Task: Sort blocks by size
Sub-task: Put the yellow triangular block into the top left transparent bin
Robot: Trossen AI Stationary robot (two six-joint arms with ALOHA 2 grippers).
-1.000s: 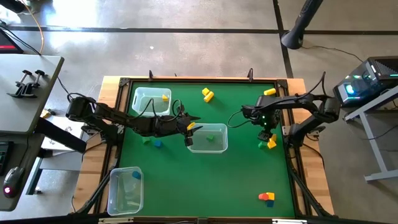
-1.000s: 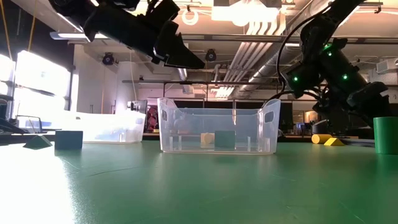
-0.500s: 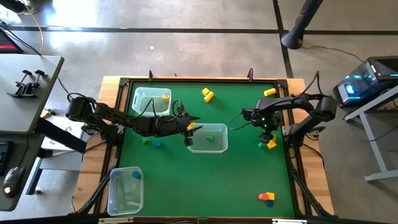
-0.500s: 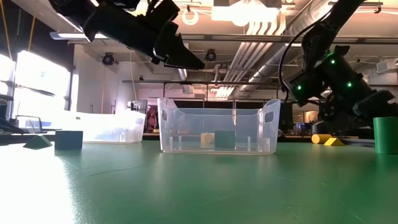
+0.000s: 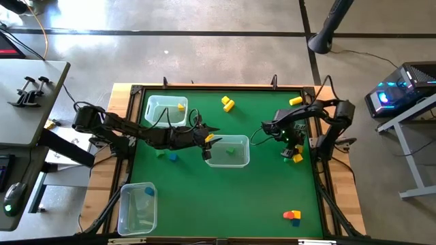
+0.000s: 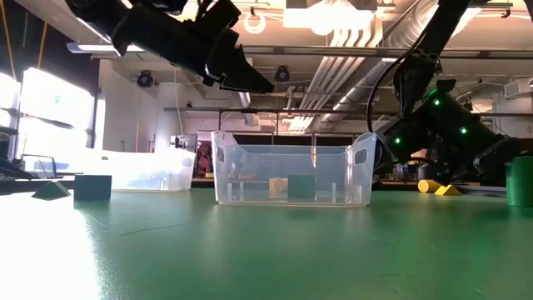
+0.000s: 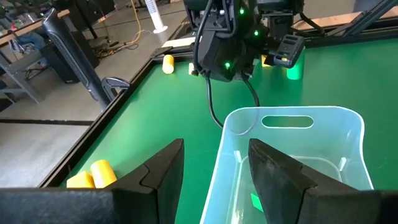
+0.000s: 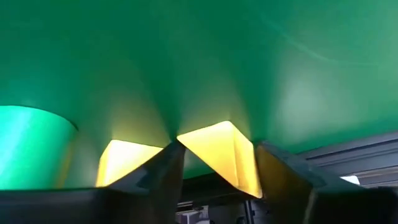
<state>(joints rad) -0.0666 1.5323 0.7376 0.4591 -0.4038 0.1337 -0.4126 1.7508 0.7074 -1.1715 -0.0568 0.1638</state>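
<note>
My right gripper (image 5: 291, 144) is down at the table's right side, closing on a yellow wedge-shaped block (image 8: 214, 155). A second yellow block (image 8: 124, 163) and a green cylinder (image 8: 28, 143) stand close beside it on the mat. My left gripper (image 7: 214, 146) hovers open over the left end of the middle clear bin (image 5: 228, 151), with nothing between its fingers. A green block (image 7: 256, 200) lies on this bin's floor. The far-left bin (image 5: 165, 110) holds a yellow block, and the near-left bin (image 5: 137, 207) a blue one. My right gripper is closing on the yellow wedge from two opposite sides (image 8: 247, 169) with its two fingers. The fingers (image 8: 277, 174) come steeply from above, slanting toward the table's right edge. The wedge sits on the green mat with its ridge up.
Loose blocks lie about: two yellow (image 5: 227, 103) at the far middle, one yellow (image 5: 294, 101) at the far right, green and blue (image 5: 167, 156) at the left, and an orange, red and blue cluster (image 5: 293, 216) near right. The raised table edge (image 8: 348, 152) runs just beyond my right gripper.
My right gripper has sunk to the mat over the yellow blocks by the right edge and tipped more steeply down. The blocks have stayed where they were.
</note>
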